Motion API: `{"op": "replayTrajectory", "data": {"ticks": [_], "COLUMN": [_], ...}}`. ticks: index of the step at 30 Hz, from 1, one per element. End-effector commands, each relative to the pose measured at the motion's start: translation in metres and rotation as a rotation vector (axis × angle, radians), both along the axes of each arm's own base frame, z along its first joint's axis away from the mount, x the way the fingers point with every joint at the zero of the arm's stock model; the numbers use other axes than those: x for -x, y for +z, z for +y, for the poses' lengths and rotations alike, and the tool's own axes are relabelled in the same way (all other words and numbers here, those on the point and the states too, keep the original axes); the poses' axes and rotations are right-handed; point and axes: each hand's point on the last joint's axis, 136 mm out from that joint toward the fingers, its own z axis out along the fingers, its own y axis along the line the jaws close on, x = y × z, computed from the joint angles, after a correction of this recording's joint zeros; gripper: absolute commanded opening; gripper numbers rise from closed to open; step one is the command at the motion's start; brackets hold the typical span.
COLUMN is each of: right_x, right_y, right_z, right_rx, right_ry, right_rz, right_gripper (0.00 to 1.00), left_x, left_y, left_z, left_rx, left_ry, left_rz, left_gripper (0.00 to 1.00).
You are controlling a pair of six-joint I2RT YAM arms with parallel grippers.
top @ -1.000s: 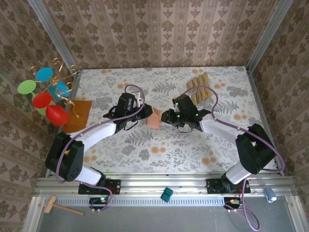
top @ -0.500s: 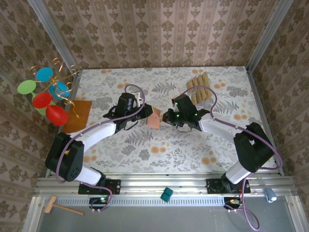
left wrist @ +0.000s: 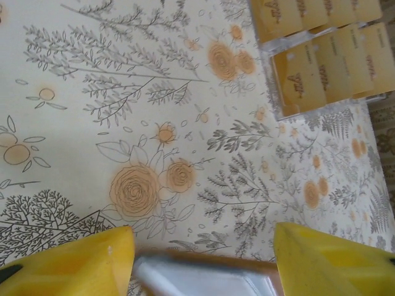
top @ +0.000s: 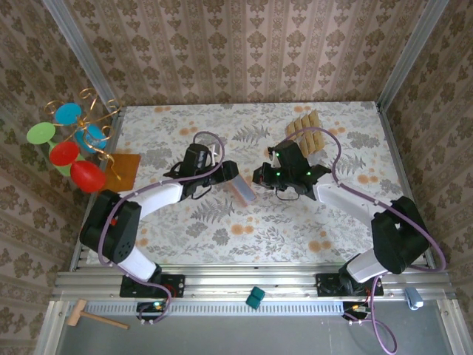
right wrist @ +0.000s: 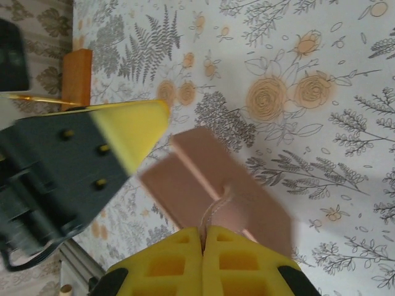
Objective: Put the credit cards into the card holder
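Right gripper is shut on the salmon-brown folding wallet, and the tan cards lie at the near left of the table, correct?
Not quite: the top external view shows the small tan rectangular cards at the far right of the floral-patterned table, not the near left. The right gripper is indeed shut on the salmon-brown leather-like folding wallet.

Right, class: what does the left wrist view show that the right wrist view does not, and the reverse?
Left wrist, not right: the credit cards, in rows at top right. Right wrist, not left: the orange-brown mat, and the right hand shut on the edge of the card holder. Both: the card holder, the left hand and the floral tablecloth.
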Motion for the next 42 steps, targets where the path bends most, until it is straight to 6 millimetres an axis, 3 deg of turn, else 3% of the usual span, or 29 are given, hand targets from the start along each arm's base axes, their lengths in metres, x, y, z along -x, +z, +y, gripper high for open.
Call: {"op": "replayTrajectory", "data": {"ticks": [1, 8, 15, 23, 28, 33, 37, 42], "right_x": [0.008, 0.008, 0.007, 0.005, 0.004, 0.008, 0.014, 0.017], "right_y": [0.019, 0.026, 0.018, 0.006, -0.001, 0.005, -0.002, -0.016], "right_z": [0.004, 0.012, 0.010, 0.004, 0.000, -0.007, -0.010, -0.015], "right_rx": [-0.025, -0.050, -0.045, -0.056, -0.059, -0.057, -0.028, -0.033], "right_ry": [0.039, 0.046, 0.026, -0.026, -0.072, -0.096, -0.080, -0.081], "right_rz": [-0.009, -0.009, -0.003, -0.003, -0.001, -0.010, 0.004, 0.020], "right_gripper": [0.00, 0.00, 0.00, 0.00, 0.00, 0.00, 0.00, 0.00], "left_x": [-0.003, -0.006, -0.004, 0.013, 0.034, 0.051, 0.053, 0.050], "left_y": [-0.008, -0.025, -0.025, -0.024, -0.027, -0.028, -0.029, -0.048], "left_z": [-0.001, 0.002, 0.005, 0.021, 0.025, 0.029, 0.027, 0.021], "left_rx": [0.002, -0.017, -0.033, -0.099, -0.224, -0.302, -0.287, -0.292], "left_ry": [-0.001, -0.003, -0.022, -0.015, -0.069, -0.095, -0.085, -0.093], "left_rz": [-0.003, 0.018, 0.020, 0.045, 0.072, 0.076, 0.064, 0.090], "left_gripper": [0.63, 0.64, 0.66, 0.69, 0.73, 0.76, 0.80, 0.80]}}
